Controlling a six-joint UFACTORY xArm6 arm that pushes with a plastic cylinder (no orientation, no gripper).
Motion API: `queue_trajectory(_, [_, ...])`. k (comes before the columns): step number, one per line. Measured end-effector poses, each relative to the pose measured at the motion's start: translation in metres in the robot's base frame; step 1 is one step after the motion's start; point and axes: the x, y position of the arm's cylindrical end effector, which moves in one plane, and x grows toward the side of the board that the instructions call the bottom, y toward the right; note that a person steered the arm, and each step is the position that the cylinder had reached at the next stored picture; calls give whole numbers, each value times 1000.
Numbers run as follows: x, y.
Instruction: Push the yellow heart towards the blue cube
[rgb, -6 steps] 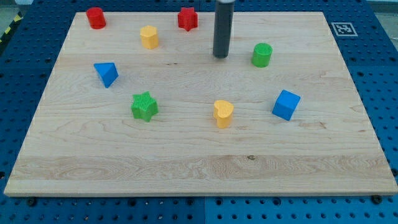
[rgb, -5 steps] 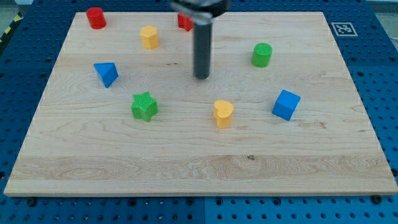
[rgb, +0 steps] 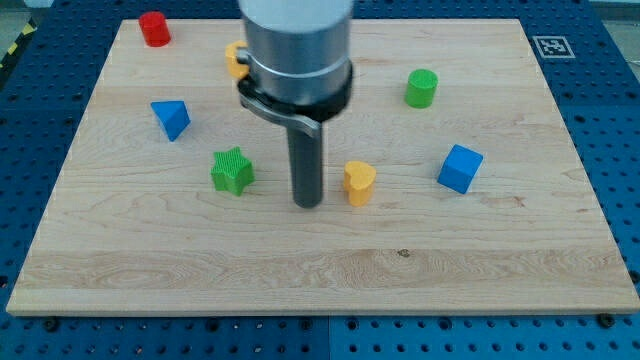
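**A:** What has been changed since the earlier pictures?

**B:** The rod has been brought down from the view's top toward the middle of the board. My tip (rgb: 307, 203) is now set just to the view's left of the yellow heart (rgb: 359, 182), close beside it; whether contact is made cannot be told. The red star seen earlier is now hidden behind the arm's grey housing. No block appears to have been shifted.

**A:** How are the surface and surroundings described?

**B:** A pale wooden board (rgb: 320, 275) is laid on a blue perforated table (rgb: 610, 110). A black-and-white marker (rgb: 553, 45) is fixed at the board's upper right corner.

**A:** Are any containers seen?

**B:** None is shown; the blocks are placed straight on the wood.

**A:** Where are the task's things?

**B:** The yellow heart is found near the board's centre. The blue cube (rgb: 460, 168) is placed to its right, well apart, at about the same height.

**A:** And the other blocks?

**B:** A green star (rgb: 232, 170) is seen left of my tip, a blue triangular block (rgb: 171, 118) further left, a red cylinder (rgb: 154, 28) at the upper left, a green cylinder (rgb: 422, 88) at the upper right, and a yellow block (rgb: 234, 58) partly covered by the housing.

**A:** Is anything gripped?

**B:** No fingers are fitted; only a plain rod is carried.
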Motion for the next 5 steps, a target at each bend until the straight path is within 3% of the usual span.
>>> queue_trajectory(1, [1, 5])
queue_trajectory(3, [-44, 34])
queue_trajectory(4, [-43, 41])
queue_trajectory(5, [-16, 38])
